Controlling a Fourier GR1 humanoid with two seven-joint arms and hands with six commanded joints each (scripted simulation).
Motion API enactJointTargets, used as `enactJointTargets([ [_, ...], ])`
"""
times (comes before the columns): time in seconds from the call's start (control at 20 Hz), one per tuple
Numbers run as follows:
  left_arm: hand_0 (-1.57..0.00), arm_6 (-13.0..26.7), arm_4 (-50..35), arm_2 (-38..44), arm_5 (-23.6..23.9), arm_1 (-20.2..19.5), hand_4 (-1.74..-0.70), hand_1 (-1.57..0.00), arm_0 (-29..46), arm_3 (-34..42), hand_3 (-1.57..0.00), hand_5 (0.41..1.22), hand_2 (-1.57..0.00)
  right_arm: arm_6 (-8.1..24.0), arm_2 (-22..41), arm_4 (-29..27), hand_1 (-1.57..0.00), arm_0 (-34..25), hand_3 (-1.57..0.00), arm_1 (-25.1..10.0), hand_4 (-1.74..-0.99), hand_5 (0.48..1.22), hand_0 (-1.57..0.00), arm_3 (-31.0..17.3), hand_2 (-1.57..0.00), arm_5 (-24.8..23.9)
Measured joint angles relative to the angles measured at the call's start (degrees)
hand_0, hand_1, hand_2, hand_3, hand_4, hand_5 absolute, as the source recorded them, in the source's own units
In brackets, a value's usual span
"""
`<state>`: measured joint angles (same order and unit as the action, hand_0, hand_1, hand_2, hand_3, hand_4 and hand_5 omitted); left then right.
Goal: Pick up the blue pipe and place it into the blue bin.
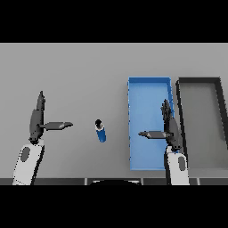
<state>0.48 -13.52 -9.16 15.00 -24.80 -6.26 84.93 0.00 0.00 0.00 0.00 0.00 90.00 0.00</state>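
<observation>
Both hands hover open near the desk's near edge, fingers straight: left hand point(36, 122) leftward, right hand point(169, 129) over the blue bin point(149, 82). Between them the blue pipe point(101, 131) lies on the desk point(80, 71). A dark bin point(198, 80) stands at the right edge.

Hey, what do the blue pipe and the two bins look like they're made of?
The blue pipe looks like smooth plastic or painted metal: even blue with a dark end cap; which one is unclear. The blue bin looks like matte plastic, flat uniform colour with thin straight walls. The dark bin beside it has a black rim and grey floor, likely plastic too.
</observation>
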Motion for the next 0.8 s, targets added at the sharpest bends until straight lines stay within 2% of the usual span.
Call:
enactJointTargets([
  [0.3, 0.0, -0.95, 0.31, -0.45, 0.43, 0.2, -1.01, 0.0, 1.17, 1.42, 0.0, 0.586, 0.0, -0.44, 0.56, 0.26, 0.0, 1.45, 0.0, 0.41, -1.222, 0.603, 0.0, 0.54, 0.0, 0.01],
  [0.35, 0.0, -4.64, 0.76, -2.25, -5.61, -3.59, -1.01, 0.0, 3.19, 2.22, 0.0, 0.588, 0.0, -4.46, 2.24, 3.35, 0.0, 3.19, 0.0, -3.04, -1.227, 0.603, 0.0, 2.71, 0.0, 1.5],
  [0.4, 0.0, -6.51, 1.04, -3.11, -9.37, -6.09, -1.01, 0.0, 4.19, 2.18, 0.0, 0.588, 0.0, -6.93, 3.38, 4.35, 0.0, 5.29, 0.0, -4.98, -1.23, 0.601, 0.0, 4.73, 0.0, 3.25],
  [0.5, 0.0, -9.15, 1.01, -3.37, -13.2, -9.36, -1.01, 0.0, 5.66, 2.79, 0.0, 0.589, 0.0, -6.03, 4.76, 6.21, 0.0, 6.94, 0.0, -6.74, -1.232, 0.599, 0.0, 7.12, 0.0, 4.02],
  [0.7, 0.0, -8.85, 0.28, -4.1, -15.61, -10.0, -1.01, 0.0, 5.63, 3.05, 0.0, 0.592, 0.0, -2.62, 5.2, 7.04, 0.0, 6.63, 0.0, -7.19, -1.225, 0.592, 0.0, 7.82, 0.0, 3.9],
  [0.8, 0.0, -10.78, -0.87, -4.53, -18.48, -10.55, -1.02, 0.0, 6.74, 3.31, 0.0, 0.587, 0.0, -3.57, 5.59, 7.72, 0.0, 7.23, 0.0, -7.14, -1.216, 0.587, 0.0, 7.86, 0.0, 3.72],
])
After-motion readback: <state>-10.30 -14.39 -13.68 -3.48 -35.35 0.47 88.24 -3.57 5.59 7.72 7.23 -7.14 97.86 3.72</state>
